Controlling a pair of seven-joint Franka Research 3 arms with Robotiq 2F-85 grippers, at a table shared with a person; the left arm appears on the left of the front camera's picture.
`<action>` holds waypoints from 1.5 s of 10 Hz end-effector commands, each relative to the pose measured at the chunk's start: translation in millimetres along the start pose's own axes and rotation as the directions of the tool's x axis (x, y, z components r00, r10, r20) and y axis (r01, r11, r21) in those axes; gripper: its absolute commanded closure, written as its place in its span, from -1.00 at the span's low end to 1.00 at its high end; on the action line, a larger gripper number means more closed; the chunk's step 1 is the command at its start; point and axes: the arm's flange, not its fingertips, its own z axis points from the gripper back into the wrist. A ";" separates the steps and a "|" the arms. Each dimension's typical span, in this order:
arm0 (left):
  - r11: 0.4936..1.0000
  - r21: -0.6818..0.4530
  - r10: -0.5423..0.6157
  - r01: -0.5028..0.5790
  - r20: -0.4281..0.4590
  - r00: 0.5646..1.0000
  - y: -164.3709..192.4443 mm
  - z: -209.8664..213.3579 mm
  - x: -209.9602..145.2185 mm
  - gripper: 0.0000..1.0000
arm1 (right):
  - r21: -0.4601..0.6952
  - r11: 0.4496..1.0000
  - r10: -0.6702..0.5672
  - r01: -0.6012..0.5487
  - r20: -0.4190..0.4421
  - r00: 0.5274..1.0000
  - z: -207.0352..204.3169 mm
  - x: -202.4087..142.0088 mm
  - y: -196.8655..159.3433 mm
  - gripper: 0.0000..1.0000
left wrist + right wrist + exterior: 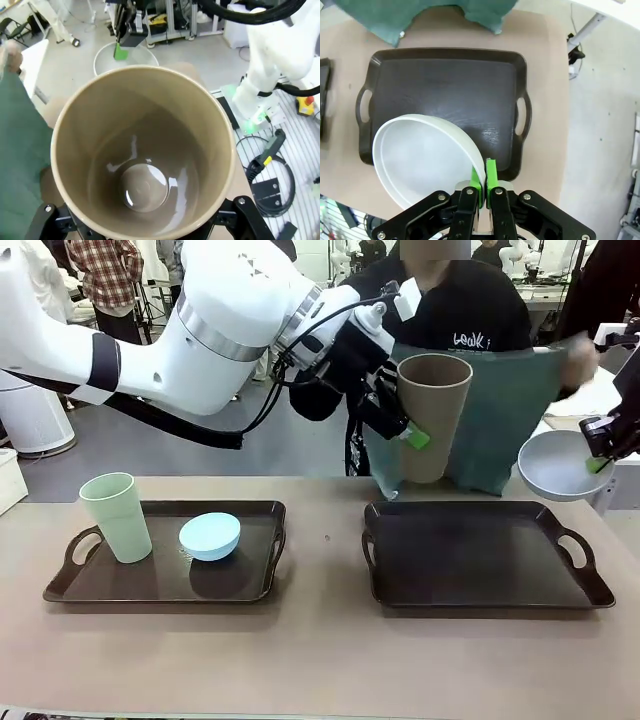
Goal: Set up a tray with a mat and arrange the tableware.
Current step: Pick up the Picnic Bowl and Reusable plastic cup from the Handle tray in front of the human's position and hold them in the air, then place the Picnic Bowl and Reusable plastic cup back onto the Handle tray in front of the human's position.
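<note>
A tall, glossy tan-brown tumbler is held by the left pincer; a round white bowl is pinched at its rim by the right pincer.

left claw: gripping, raised (mid-air) | right claw: pinched tight

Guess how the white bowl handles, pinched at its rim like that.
Probably stiff: the white bowl looks undistorted though the right tool pinches only its rim. Could pivot or slip, since its bulk hangs to one side of the grip. Looks thin-walled, so likely light.
</note>
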 end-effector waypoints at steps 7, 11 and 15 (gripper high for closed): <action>1.000 0.008 -0.016 0.016 0.005 1.000 -0.4 4.8 7.2 1.00 | -0.002 1.000 0.013 -0.013 0.005 1.000 -0.2 3.4 -1.0 1.00; 1.000 0.008 -0.016 0.016 0.005 1.000 -0.4 4.8 7.2 1.00 | -0.002 1.000 0.013 -0.013 0.005 1.000 -0.2 3.4 -1.0 1.00; 1.000 0.008 -0.016 0.016 0.005 1.000 -0.4 4.8 7.2 1.00 | -0.002 1.000 0.013 -0.013 0.005 1.000 -0.2 3.4 -1.0 1.00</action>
